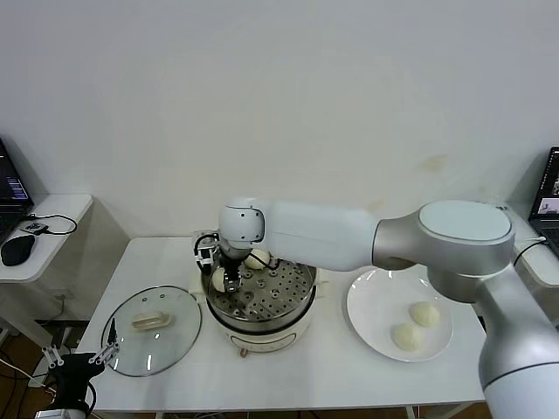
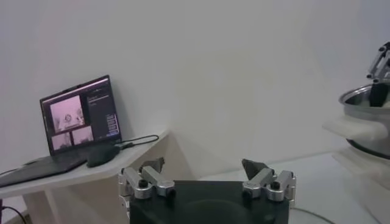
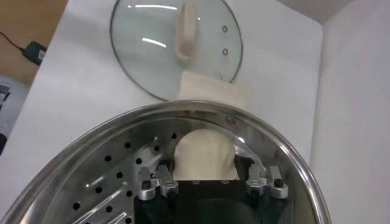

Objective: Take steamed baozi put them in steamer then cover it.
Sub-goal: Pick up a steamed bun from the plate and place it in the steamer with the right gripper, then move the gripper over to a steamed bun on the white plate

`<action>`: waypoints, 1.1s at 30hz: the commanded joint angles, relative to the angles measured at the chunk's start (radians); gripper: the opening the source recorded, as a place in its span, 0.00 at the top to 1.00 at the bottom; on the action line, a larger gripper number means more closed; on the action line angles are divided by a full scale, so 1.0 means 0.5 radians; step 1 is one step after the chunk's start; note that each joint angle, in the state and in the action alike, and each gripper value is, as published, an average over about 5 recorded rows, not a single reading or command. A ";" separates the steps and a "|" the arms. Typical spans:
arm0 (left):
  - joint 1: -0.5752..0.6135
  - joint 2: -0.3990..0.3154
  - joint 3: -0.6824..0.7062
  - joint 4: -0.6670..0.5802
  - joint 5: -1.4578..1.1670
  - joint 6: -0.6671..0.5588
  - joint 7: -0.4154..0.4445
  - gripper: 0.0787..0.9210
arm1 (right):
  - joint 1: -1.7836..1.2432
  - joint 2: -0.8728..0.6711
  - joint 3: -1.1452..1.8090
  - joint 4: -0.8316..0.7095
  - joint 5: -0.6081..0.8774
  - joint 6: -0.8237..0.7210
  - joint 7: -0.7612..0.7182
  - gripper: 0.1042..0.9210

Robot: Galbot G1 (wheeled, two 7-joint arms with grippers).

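Observation:
The steamer (image 1: 262, 301) stands mid-table, a shiny steel pot with a perforated tray (image 3: 103, 176) on a white base. My right gripper (image 1: 229, 281) reaches down into its left side and is opening around a cream-white baozi (image 3: 204, 155), which sits low at the tray beside the wall; this bun also shows in the head view (image 1: 217, 279). A second baozi (image 1: 257, 258) lies at the back of the tray. Two more baozi (image 1: 425, 313) (image 1: 406, 336) lie on the white plate (image 1: 371, 305). My left gripper (image 2: 203, 165) is open and empty, parked off the table's front left corner (image 1: 79, 360).
The round glass lid (image 1: 153, 330) with a cream handle lies flat on the table left of the steamer; it also shows in the right wrist view (image 3: 177, 45). A side desk with a laptop (image 2: 79, 119) and mouse stands at the far left.

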 commanded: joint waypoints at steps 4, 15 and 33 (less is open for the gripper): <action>0.003 0.002 0.001 0.001 0.001 0.001 0.002 0.12 | 0.013 -0.028 0.005 0.002 -0.050 -0.004 -0.053 0.15; -0.004 0.022 0.012 -0.002 0.000 0.008 0.007 0.12 | 0.477 -0.701 0.032 0.414 -0.184 0.308 -0.540 0.12; 0.038 0.044 0.057 -0.004 0.019 0.013 0.020 0.12 | -0.145 -2.141 0.365 1.093 -0.880 0.693 -0.713 0.12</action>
